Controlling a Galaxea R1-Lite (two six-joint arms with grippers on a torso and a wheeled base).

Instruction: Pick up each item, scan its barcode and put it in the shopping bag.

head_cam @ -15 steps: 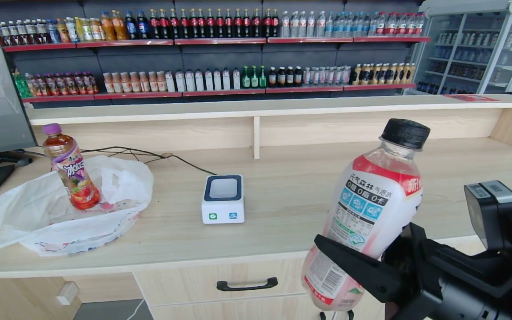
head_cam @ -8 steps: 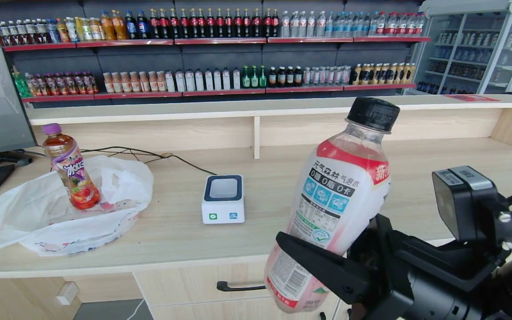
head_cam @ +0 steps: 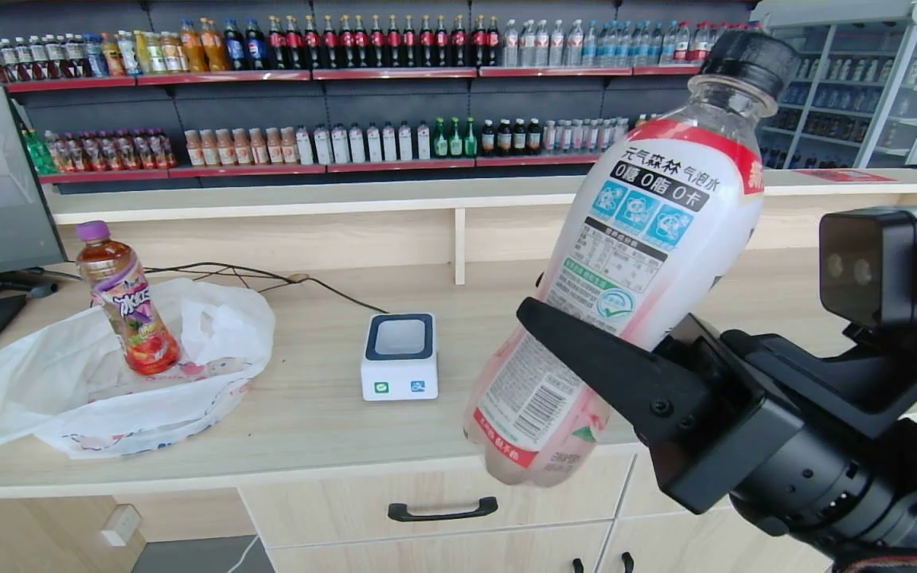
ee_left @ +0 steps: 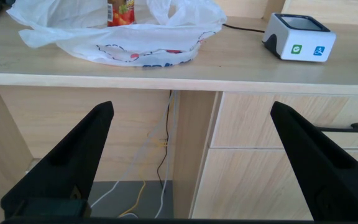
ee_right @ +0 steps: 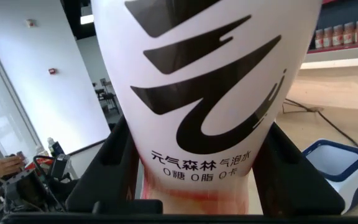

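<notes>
1. Hold the pink bottle (head_cam: 649, 239) tight in the closed right gripper (head_cam: 578, 342), tilted, high over the counter's (head_cam: 307, 414) front edge.
2. Leave the left gripper (ee_left: 191, 109) wide open and empty, in front of the counter at about the height of its top.
3. Turn the barcode (head_cam: 542, 406) down and bring it slowly over the scanner (head_cam: 399, 356).
4. Then aim for the shopping bag (head_cam: 68, 382), next to the tea bottle (head_cam: 128, 302) there.

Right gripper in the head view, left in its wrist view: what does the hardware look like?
Right gripper: matte black, a flat wedge finger tapering to a blunt tip with two round fasteners, on a boxy palm block and a cylindrical wrist dotted with small holes. A black box camera with two lenses is mounted on it. Left gripper: two plain black tapered fingers.
</notes>
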